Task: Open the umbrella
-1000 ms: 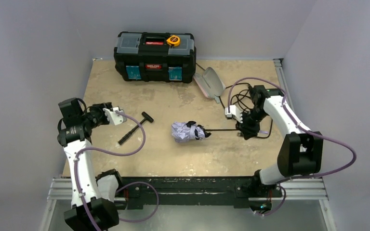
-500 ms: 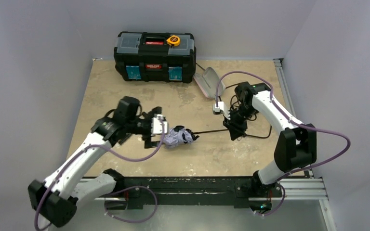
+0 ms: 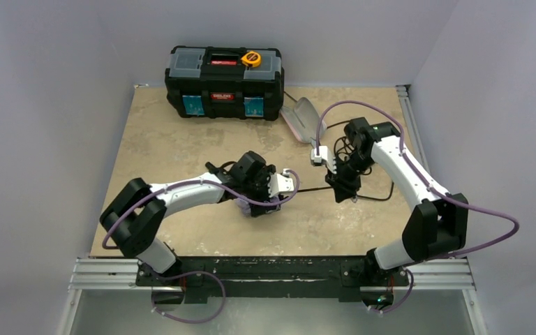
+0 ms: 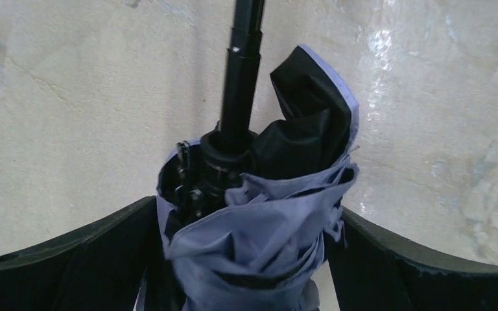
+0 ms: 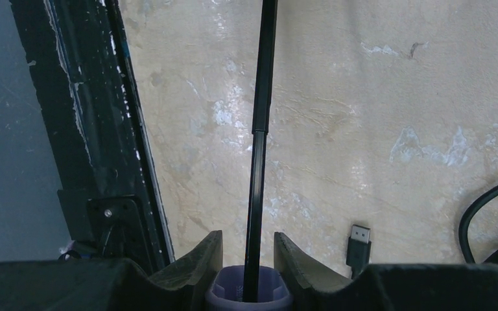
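The umbrella lies folded mid-table, with its lavender canopy bundle under my left gripper. In the left wrist view the bunched lavender fabric with black lining fills the gap between my fingers, which are still open on both sides of it, and the black shaft runs away from the left gripper. The thin shaft stretches right to my right gripper. In the right wrist view my right gripper is shut on the small lavender handle, and the shaft points straight ahead.
A black toolbox with a yellow tape measure stands at the back. A flat pinkish sleeve lies to its right. Black cables lie by the right arm, with a plug on the table. The black front rail shows at the left.
My left arm has swung from the left side to the middle and come round the canopy bundle. The umbrella has shifted a little left. My right gripper stays on the handle.
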